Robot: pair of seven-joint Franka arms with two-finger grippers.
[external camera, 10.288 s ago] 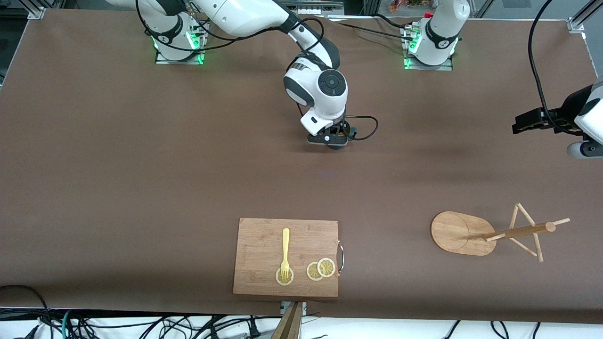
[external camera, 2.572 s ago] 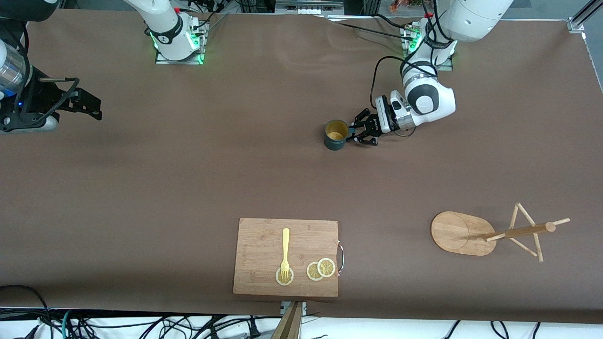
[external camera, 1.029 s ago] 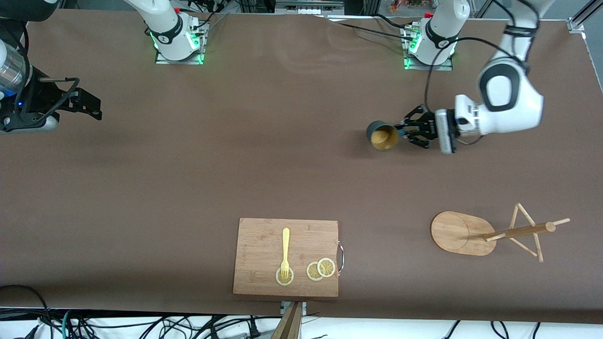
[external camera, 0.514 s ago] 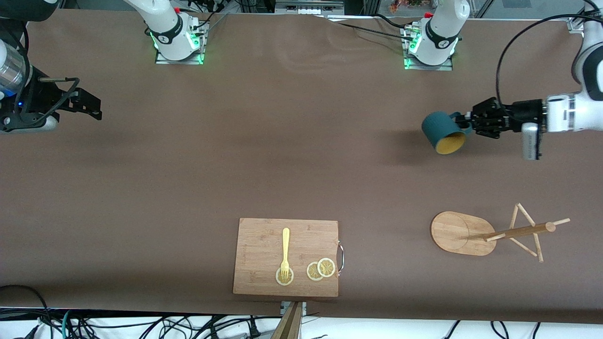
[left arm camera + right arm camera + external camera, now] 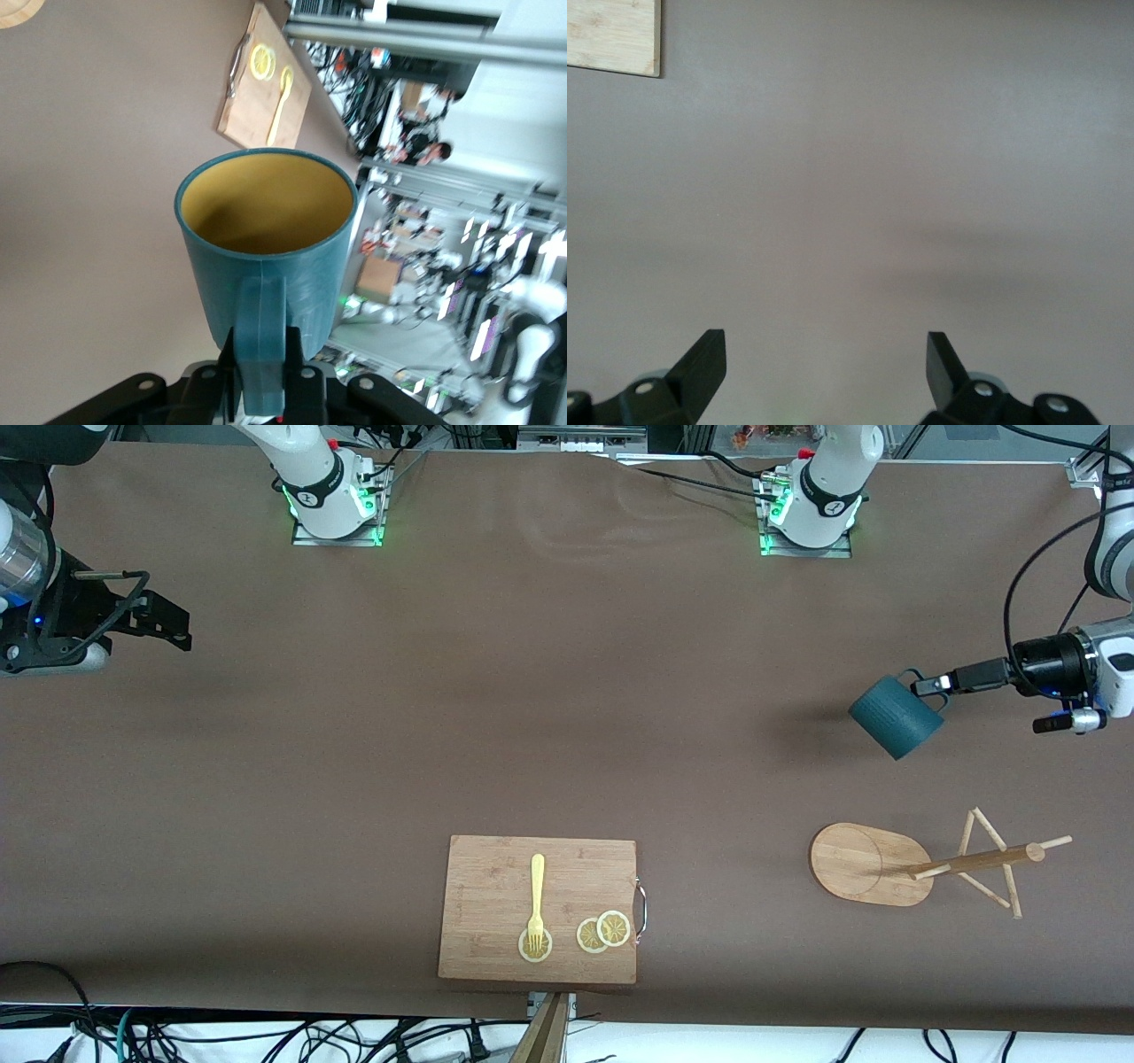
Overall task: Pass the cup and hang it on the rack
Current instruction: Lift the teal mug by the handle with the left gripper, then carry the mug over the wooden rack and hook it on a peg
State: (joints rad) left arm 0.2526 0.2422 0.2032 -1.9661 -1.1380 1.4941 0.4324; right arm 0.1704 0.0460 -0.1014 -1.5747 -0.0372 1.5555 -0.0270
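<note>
One cup [image 5: 895, 716] in transit: we see left gripper [image 5: 930, 685] pinching its handle, now carried from mid-table to above rack [image 5: 921, 864], mouth tipped sideways. Handover done; hanging remains. Right gripper [image 5: 164, 618] waits, fingers spread.

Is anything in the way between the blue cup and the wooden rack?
No. The left gripper holds the cup by its handle, up over bare table. Only open tabletop shows between it and the rack.

Cup [image 5: 895, 718] in left gripper [image 5: 928, 685], now nearer rack [image 5: 921, 864].
</note>
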